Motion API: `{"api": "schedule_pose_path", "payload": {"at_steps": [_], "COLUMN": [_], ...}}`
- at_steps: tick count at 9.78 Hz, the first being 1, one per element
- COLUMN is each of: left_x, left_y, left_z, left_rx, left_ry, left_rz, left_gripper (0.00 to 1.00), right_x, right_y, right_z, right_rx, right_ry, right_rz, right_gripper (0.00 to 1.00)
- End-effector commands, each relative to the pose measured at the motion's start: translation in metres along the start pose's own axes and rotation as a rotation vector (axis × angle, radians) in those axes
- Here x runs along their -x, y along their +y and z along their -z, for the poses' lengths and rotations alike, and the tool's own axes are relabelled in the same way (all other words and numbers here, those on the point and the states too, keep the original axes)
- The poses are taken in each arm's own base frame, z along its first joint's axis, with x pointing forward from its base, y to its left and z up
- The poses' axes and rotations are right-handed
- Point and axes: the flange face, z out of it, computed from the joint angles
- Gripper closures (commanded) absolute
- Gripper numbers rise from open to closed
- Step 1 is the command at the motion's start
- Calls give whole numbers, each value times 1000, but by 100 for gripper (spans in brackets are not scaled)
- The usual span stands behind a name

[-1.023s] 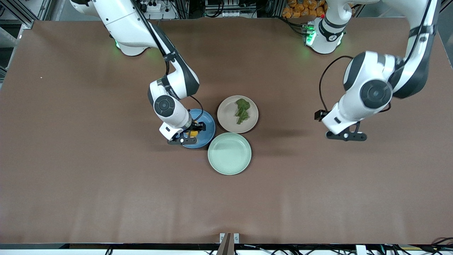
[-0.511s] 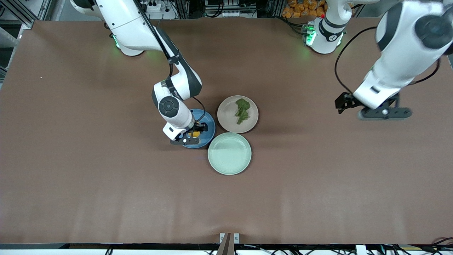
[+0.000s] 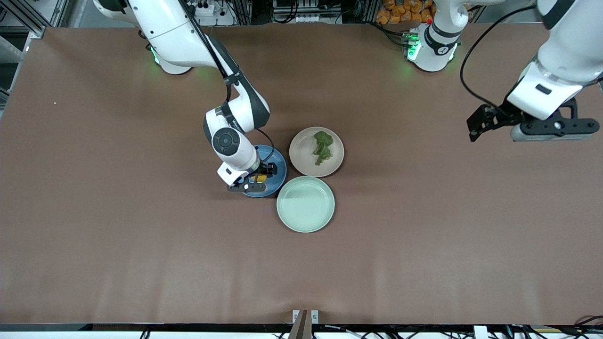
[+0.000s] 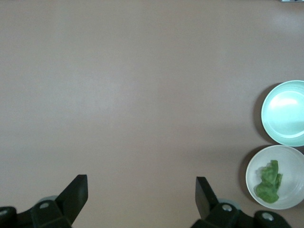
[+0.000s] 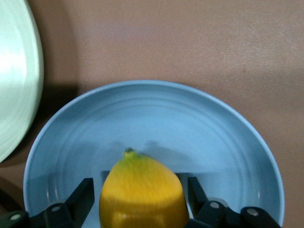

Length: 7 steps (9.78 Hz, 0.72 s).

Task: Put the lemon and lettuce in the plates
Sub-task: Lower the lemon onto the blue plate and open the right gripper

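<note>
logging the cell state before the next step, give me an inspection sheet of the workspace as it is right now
surface: brown table, bare apart from the plates.
job's things: lemon in the blue plate; lettuce on the beige plate.
clutter: mint-green plate, nothing in it.
grippers: right gripper low in the blue plate, fingers beside the lemon; left gripper open, raised over bare table at the left arm's end.
cables: black cable looping from the left arm's wrist.
surroundings: orange items past the table's edge near the left arm's base.

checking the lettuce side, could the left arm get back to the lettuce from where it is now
Probably yes: the lettuce lies uncovered on the beige plate, and the open left gripper hangs over bare table toward its own end.
</note>
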Motion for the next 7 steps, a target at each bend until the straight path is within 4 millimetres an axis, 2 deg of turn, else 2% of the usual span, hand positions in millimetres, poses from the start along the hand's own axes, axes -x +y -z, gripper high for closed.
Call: {"api": "schedule_pose_path", "payload": {"at_steps": [1,3,5,7], "left_x": [2,7,11,11], "left_y": [5,7,7,3], "left_z": [26,27,28,39], "left_rx": [30,34,22,28], "left_ry": [-37,-82,-109,-102], "left_rz": [-26,-32,-35,-28], "left_gripper": [0,0,0,0], "right_x": [-4,-9,-21,-40], "right_y": [-6,-2,1,0], "right_z": [3,10,26,58], "right_rx": [-12,-17,-28,-17], "right_ry": [10,12,18,-36], "right_rz": [-47,-51,-55,-58], "right_gripper": [0,0,0,0]}}
